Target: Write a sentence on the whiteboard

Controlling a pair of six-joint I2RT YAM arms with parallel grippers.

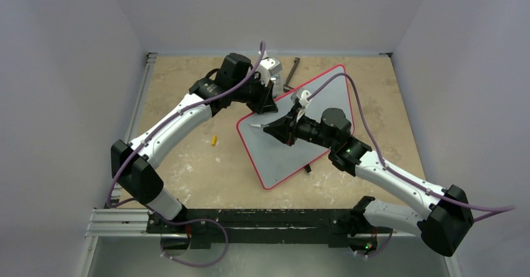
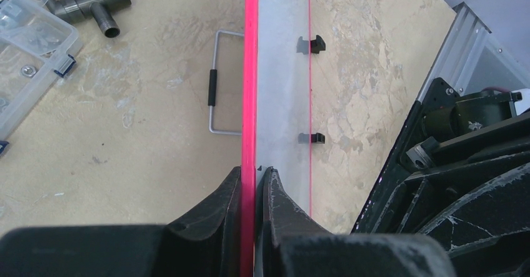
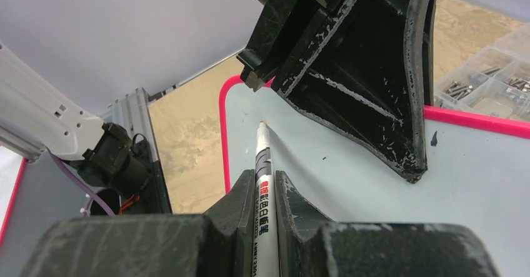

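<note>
overhead view
whiteboard (image 1: 312,133): lies askew on the worktop (image 1: 206,171), between the two arms
left fingers (image 1: 269,104): clenched on the whiteboard's far left edge
right fingers (image 1: 278,127): grasping a marker (image 1: 257,125) that points at the board's left corner
yellow bit (image 1: 214,141): on the worktop left of the board, apart from it
clear box (image 1: 273,70): beyond the board, behind the left arm

left wrist view
left fingers (image 2: 232,189): one on each side of the red frame (image 2: 251,70), clamped on it
whiteboard (image 2: 281,89): seen almost edge-on, running away from the camera
black feet (image 2: 319,44): two, on the opposite long edge
wire handle (image 2: 215,95): on the worktop, its ends meeting the frame
clear box (image 2: 31,45): at far left, with a grey pipe fitting (image 2: 94,2) just beyond it

right wrist view
right fingers (image 3: 244,192): clenched on the white marker (image 3: 262,158)
marker tip: at the whiteboard (image 3: 487,183) near its rounded corner; contact cannot be told
left fingers (image 3: 375,70): looming above, at the board's edge
clear box (image 3: 494,77): past the frame, holding screws
</note>
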